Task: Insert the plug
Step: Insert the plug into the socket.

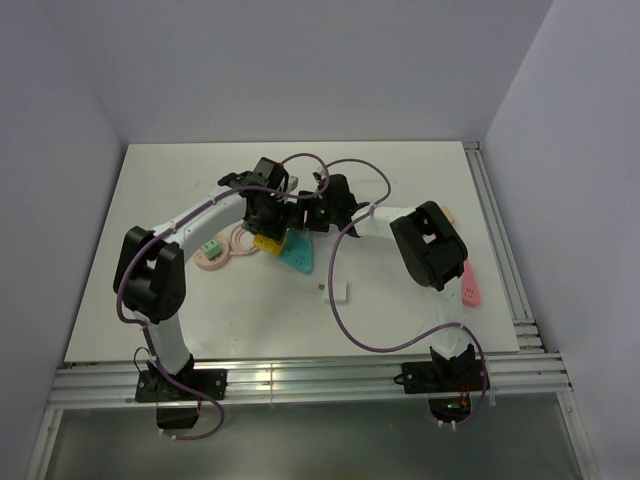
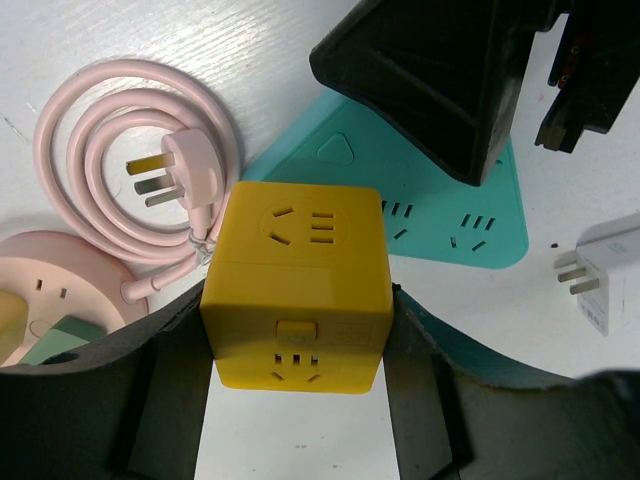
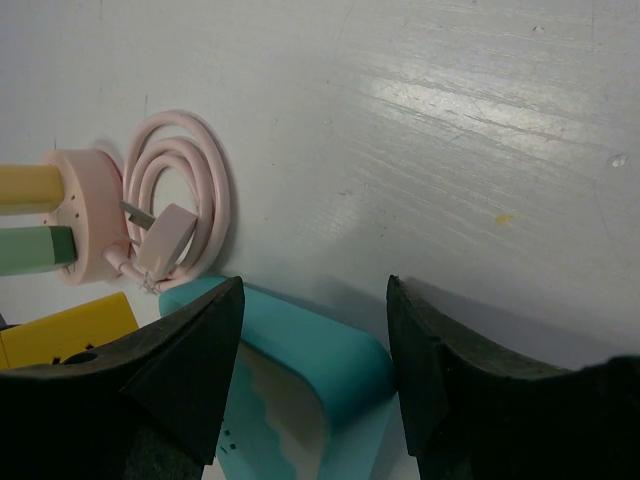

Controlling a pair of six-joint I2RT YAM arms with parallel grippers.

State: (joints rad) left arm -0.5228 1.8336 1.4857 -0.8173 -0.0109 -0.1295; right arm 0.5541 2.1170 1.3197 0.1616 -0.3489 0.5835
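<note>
L gripper (image 2: 297, 335) is clamped on the yellow cube (image 2: 295, 250), a pad on each side face. R gripper (image 3: 315, 300) has its jaws apart, straddling a corner of the teal strip (image 3: 300, 390), which nearly fills the gap; can't tell if it's actually pinching it. In top view the plug (image 1: 212, 246) stands on the pink round socket (image 1: 203, 263) at approx 9 o'clock of the cube, w/ the pink cable coil (image 1: 241, 240) betw them, no gripper on it; white block (image 1: 340, 292) lies at 5 o'clock of the strip.
</note>
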